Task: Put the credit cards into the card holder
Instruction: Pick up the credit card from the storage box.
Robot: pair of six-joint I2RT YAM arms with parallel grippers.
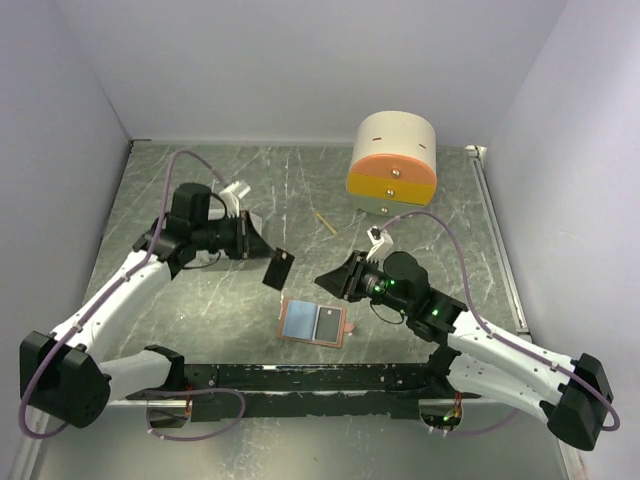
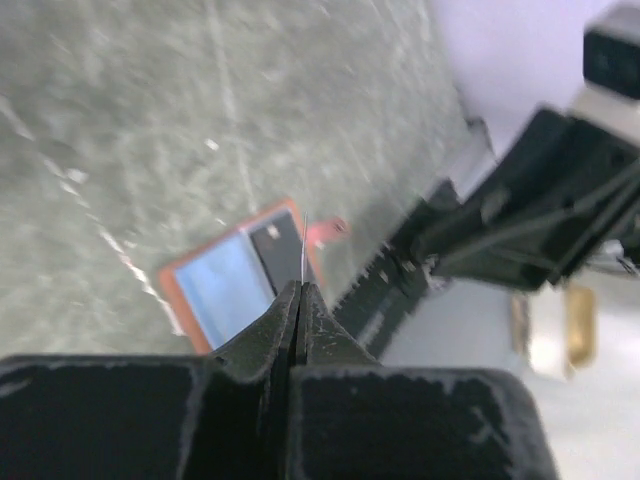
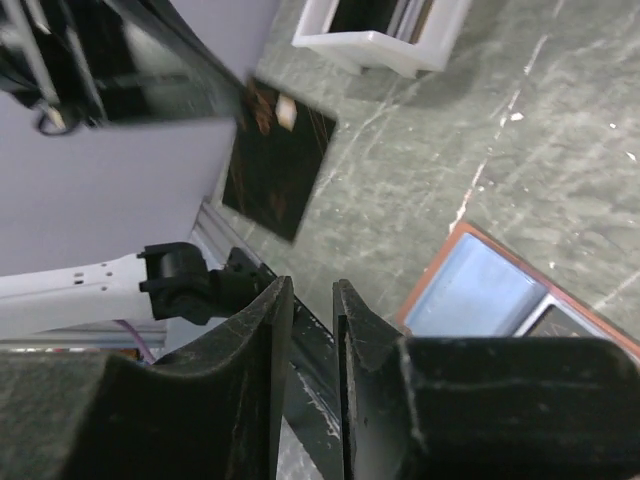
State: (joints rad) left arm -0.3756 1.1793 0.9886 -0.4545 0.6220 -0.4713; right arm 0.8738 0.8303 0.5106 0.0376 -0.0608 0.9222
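- Left pincer (image 2: 300,292) clamps black card (image 1: 280,270) by one edge; you risk it pivoting.
- Right pincer (image 3: 310,300) hangs barely parted, empty; unpinned card holder (image 1: 313,322) could slide on insertion.

My left gripper (image 2: 300,300) pinches a card (image 2: 304,252) edge-on; past it I see the open wallet (image 2: 228,288) lying flat on the marbled table (image 2: 150,120).
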